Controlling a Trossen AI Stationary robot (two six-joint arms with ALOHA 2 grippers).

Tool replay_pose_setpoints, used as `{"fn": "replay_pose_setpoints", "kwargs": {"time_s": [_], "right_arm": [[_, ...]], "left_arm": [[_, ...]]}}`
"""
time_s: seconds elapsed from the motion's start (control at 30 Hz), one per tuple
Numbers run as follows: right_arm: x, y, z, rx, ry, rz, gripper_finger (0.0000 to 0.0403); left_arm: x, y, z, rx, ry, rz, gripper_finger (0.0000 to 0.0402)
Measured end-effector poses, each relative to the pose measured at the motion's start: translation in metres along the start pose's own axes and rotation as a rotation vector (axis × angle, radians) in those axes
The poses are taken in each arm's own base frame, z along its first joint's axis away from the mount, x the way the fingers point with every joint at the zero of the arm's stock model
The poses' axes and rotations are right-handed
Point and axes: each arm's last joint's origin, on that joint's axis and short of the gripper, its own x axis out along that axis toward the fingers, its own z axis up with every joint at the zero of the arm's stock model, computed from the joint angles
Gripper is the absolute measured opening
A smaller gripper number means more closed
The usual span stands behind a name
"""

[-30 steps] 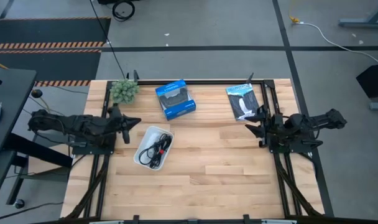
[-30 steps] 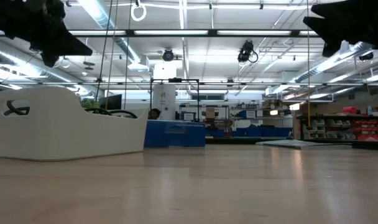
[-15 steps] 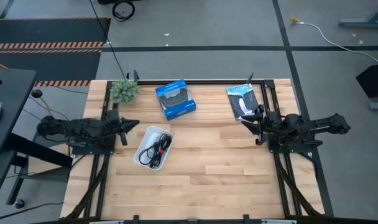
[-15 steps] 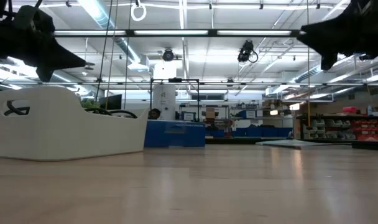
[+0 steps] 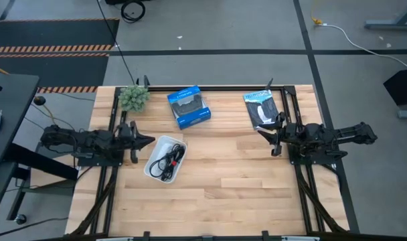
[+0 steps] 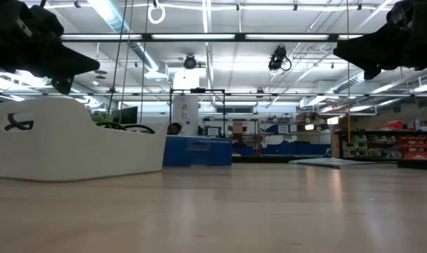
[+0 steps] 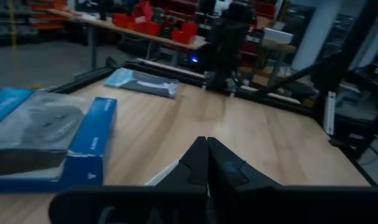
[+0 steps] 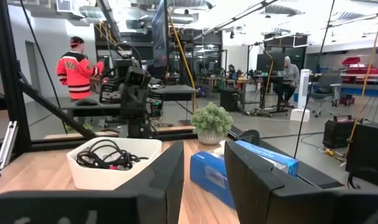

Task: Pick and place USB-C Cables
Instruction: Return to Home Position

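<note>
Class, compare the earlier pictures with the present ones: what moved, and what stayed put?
In the high view the left gripper, shut, drifted slightly down the picture beside the white bin; the right gripper, open, edged inward. In the low view both tipped level. Nothing was grasped or released. The cables in the bin, blue box, black packet and plant stayed put.

White bin, black cables with red inside; blue box, black packet, green plant, pale striped wood table.
</note>
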Motion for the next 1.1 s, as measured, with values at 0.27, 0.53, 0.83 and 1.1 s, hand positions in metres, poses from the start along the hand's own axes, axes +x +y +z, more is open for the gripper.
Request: {"fn": "replay_pose_setpoints", "kwargs": {"time_s": [0.27,0.53,0.83,1.1], "right_arm": [[0.0,-0.0001,0.0007,0.003,-0.007,-0.001,0.0122],[0.0,-0.0001,0.0016,0.006,-0.016,-0.002,0.0123],[0.0,-0.0001,0.0016,0.006,-0.015,-0.001,0.0123],[0.0,-0.0001,0.0016,0.006,-0.016,-0.002,0.0122]], "left_arm": [[0.0044,-0.003,-0.004,0.059,-0.101,-0.115,0.0002],[0.0062,0.0002,-0.0048,0.104,-0.08,-0.169,0.0002],[0.0075,0.0033,-0.0079,0.162,-0.034,-0.249,0.0002],[0.0082,0.0057,-0.007,0.163,-0.036,-0.258,0.0002]]}}
